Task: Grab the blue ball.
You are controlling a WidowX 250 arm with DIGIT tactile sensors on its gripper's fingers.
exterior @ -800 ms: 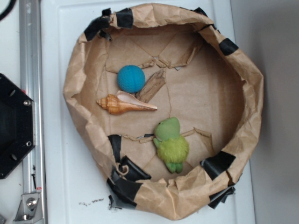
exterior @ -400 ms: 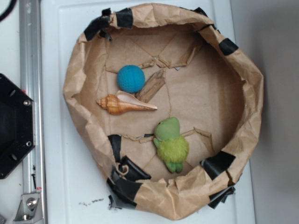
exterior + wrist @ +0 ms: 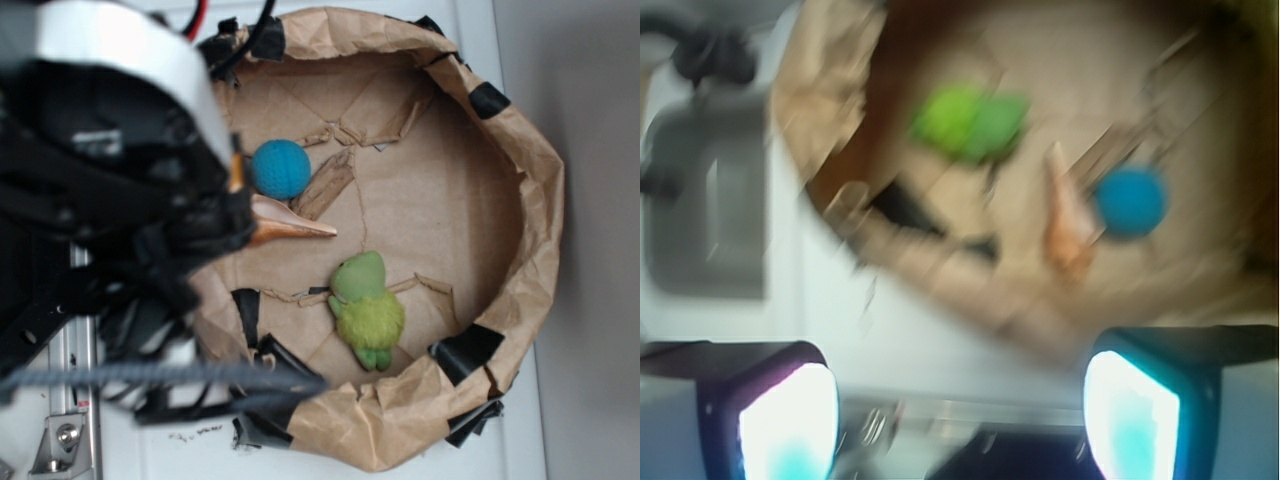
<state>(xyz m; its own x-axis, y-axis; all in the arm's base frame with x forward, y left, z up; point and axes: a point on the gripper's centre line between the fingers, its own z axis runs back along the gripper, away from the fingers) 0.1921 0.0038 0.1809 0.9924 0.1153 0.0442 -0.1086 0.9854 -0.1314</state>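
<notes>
Claw: in my wrist view the claw (image 3: 960,410) shows two fingers (image 3: 790,420) set wide apart at the bottom of the frame, with nothing between them, so I read it as released and empty.

Arm: in the exterior view a big black blurred mass, the arm (image 3: 110,170), covers the left side; I cannot pick out the claw itself there.

Blue ball: the blue ball (image 3: 280,168) lies inside the paper basin (image 3: 540,200), in its far-left part, free and untouched.

Neighbours: a shell (image 3: 290,225) lies just beside the ball on its near side, partly hidden by the arm; a piece of driftwood sits close on its right; I cannot tell whether either touches it.

Green plush toy: the green plush toy (image 3: 367,308) lies nearer, toward the middle, well apart from the ball.

Desk: the white desk (image 3: 520,440) carries the basin.

Done: I judge only an approach is under way; the wrist view is smeared, with the ball up and to the right of the fingers.

Left: centring over the ball, descending, closing, lifting.

Watch: I expect the shell to crowd one finger.
</notes>
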